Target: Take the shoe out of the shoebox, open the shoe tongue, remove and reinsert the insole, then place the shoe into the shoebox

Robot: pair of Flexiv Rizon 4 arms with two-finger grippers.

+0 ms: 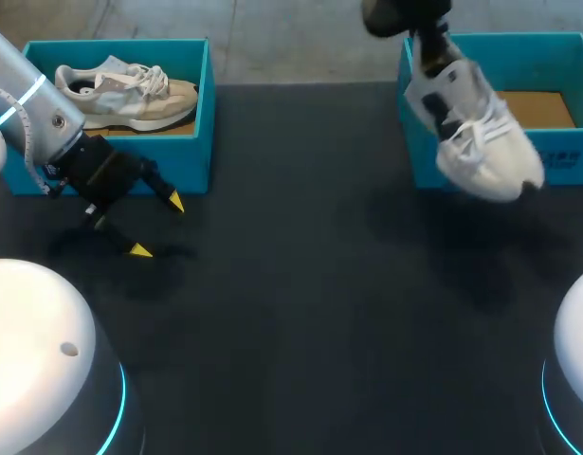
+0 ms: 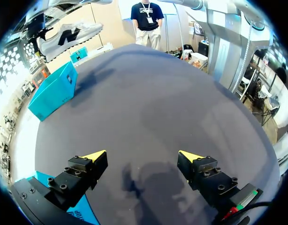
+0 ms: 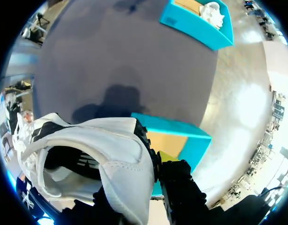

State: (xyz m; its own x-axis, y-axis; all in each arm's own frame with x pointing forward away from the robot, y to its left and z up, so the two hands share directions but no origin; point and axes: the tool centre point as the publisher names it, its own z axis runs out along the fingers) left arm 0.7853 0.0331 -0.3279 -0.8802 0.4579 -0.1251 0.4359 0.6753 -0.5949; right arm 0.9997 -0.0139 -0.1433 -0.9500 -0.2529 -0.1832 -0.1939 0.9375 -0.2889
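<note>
A white shoe with black side marks [image 1: 476, 133] hangs toe-down in the air over the near left corner of the right teal shoebox [image 1: 566, 156], whose brown floor shows bare. My right gripper [image 1: 426, 47] is shut on the shoe's heel collar. In the right wrist view the shoe [image 3: 111, 154] fills the space at the gripper [image 3: 151, 166], with the teal box [image 3: 181, 129] below it. My left gripper [image 1: 158, 226] stands open low over the mat, in front of the left box, nothing between its fingers [image 2: 94, 157]. From the left wrist the hanging shoe [image 2: 69, 35] shows far ahead.
A second teal shoebox [image 1: 201, 114] at the back left holds a beige and white shoe [image 1: 125, 90], also visible far ahead in the right wrist view as the box [image 3: 195, 26]. The dark mat [image 1: 310, 284] stretches between the two boxes.
</note>
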